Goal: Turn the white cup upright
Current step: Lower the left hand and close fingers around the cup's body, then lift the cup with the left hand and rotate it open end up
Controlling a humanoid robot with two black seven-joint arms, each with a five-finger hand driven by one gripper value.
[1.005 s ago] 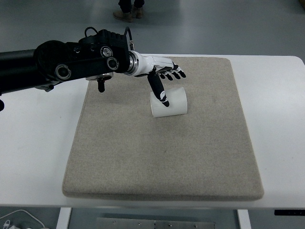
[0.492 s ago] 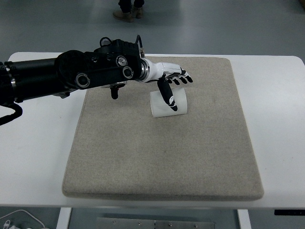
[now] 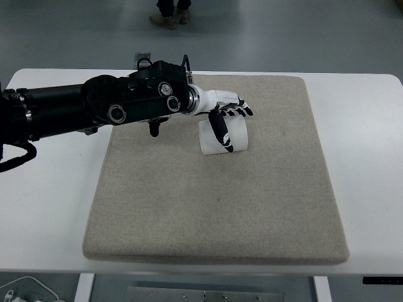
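A white cup (image 3: 234,136) lies on its side on the beige felt mat (image 3: 214,201), in the mat's far middle. My left hand (image 3: 225,116) reaches in from the left and is right over the cup. Its thumb (image 3: 221,133) hangs down across the cup's near side and the other fingers (image 3: 239,110) spread over the cup's far edge. The hand is open and does not close on the cup. The right arm is out of view.
The mat lies on a white table (image 3: 365,157). My black left arm (image 3: 94,107) crosses the table's far left. A person's feet (image 3: 170,16) stand on the floor beyond the table. Cables (image 3: 25,289) show at the bottom left.
My left arm has pushed further right and lower, bringing the hand closer onto the cup. The thumb has slid down over the cup's side. The cup has not moved.
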